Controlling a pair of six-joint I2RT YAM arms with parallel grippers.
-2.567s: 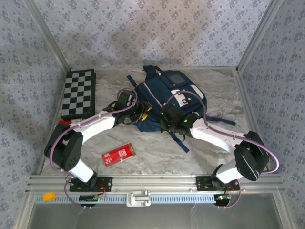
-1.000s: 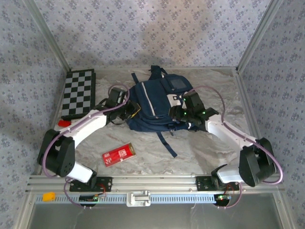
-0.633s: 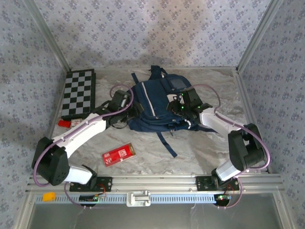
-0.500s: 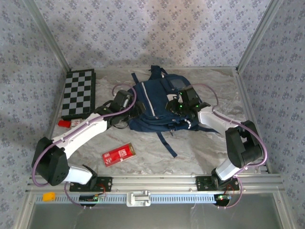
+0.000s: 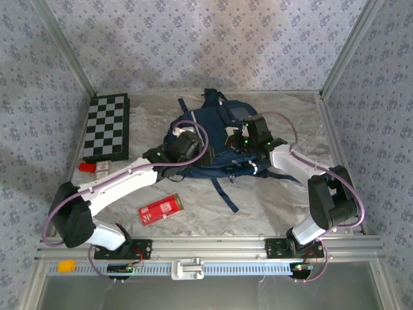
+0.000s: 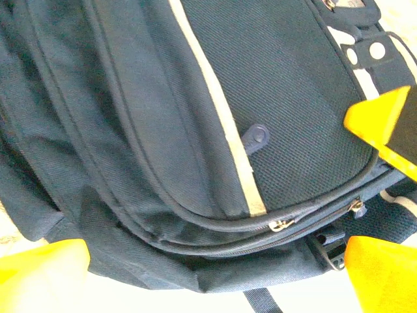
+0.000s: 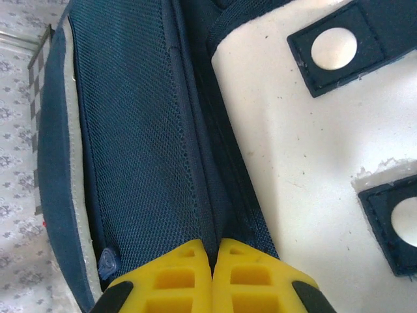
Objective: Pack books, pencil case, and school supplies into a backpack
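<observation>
We log the white, purple-cabled left arm stretched forward and inward, and its yellow-fingered left gripper has its fingers spread wide. The white right arm folds sharply at the elbow. Its right gripper is pinched tight.

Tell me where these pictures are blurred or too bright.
Left wrist view: on the left gripper the fingers are soft and glowing, the table below burns white, the backpack is sharp. Right wrist view: mesh is crisp, the white patch bright. Top view: even light, soft shadows on the wall.

Floral-papered walls enclose a pale, seemingly marbled tabletop.
</observation>
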